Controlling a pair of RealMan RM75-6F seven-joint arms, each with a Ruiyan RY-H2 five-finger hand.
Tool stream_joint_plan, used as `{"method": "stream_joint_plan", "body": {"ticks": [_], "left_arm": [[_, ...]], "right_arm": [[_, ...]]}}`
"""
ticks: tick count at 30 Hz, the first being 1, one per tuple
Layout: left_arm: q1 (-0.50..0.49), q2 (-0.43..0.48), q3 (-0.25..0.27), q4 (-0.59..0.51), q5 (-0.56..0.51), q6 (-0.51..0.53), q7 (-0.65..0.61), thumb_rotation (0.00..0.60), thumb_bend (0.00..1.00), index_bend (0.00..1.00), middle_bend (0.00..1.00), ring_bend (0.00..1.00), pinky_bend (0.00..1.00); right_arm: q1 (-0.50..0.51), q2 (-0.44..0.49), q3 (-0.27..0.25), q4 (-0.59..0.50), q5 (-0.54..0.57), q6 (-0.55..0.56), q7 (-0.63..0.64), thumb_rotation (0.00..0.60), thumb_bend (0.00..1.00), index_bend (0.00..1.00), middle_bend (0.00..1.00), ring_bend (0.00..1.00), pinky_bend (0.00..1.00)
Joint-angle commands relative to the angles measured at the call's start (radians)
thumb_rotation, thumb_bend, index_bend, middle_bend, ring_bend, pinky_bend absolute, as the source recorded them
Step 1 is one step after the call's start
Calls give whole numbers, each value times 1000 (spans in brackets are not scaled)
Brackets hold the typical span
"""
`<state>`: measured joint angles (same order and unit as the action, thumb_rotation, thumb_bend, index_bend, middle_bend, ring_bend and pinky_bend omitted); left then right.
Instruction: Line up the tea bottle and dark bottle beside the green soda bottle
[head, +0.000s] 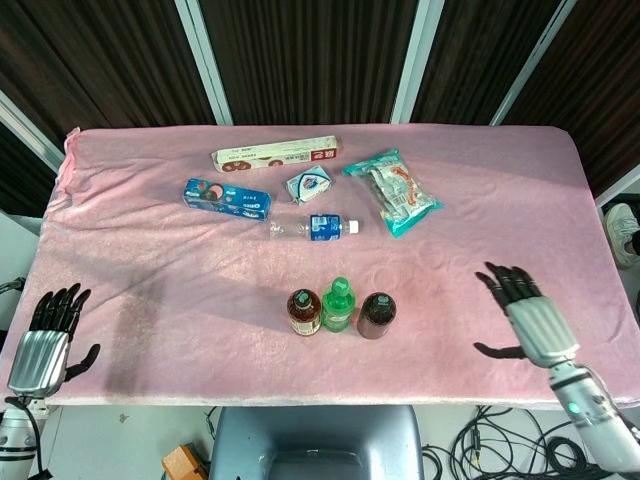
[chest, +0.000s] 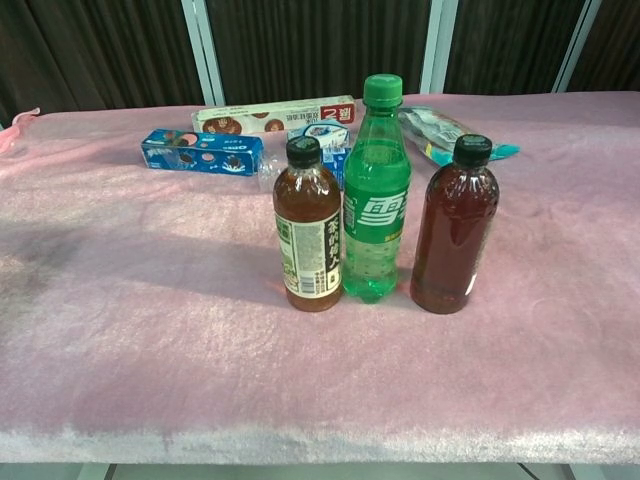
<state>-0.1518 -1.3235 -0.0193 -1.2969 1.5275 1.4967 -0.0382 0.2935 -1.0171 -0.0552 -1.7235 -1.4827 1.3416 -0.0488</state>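
Note:
Three bottles stand upright in a row near the table's front edge. The tea bottle (head: 304, 311) (chest: 308, 228) with its black cap is on the left, touching the green soda bottle (head: 338, 305) (chest: 375, 190) in the middle. The dark bottle (head: 376, 315) (chest: 453, 227) stands on the right with a small gap. My right hand (head: 526, 315) hovers open at the front right, well clear of the bottles. My left hand (head: 46, 340) is open at the front left corner. Neither hand shows in the chest view.
Behind the row lie a clear water bottle (head: 313, 228), a blue biscuit box (head: 227, 198) (chest: 202, 152), a long red-and-white box (head: 276, 154) (chest: 276, 115), a small white-blue pack (head: 310, 185) and a teal snack bag (head: 392, 192). A pink cloth (head: 150, 270) covers the table.

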Motion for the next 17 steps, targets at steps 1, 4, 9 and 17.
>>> {"method": "stream_joint_plan", "body": {"ticks": [1,4,9,17], "left_arm": [[32,41,24,-73,-6,6,57,600,308,0,14,0,0],[46,46,27,-90,14,40,78,600,307,0,16,0,0],[54,49,33,-104,18,41,103,600,309,0,18,0,0],[50,53,33,-118,19,17,119,600,309,0,34,0,0]], "right_arm": [[-192,-23,-18,70,118,186,-46,600,252,0,0,0,0],[-227,-50,-2,138,141,197,45,600,252,0,0,0,0],[-245,-64,13,172,131,210,30,600,252,0,0,0,0],[-259,-55,14,178,83,197,52,600,252,0,0,0,0]]}}
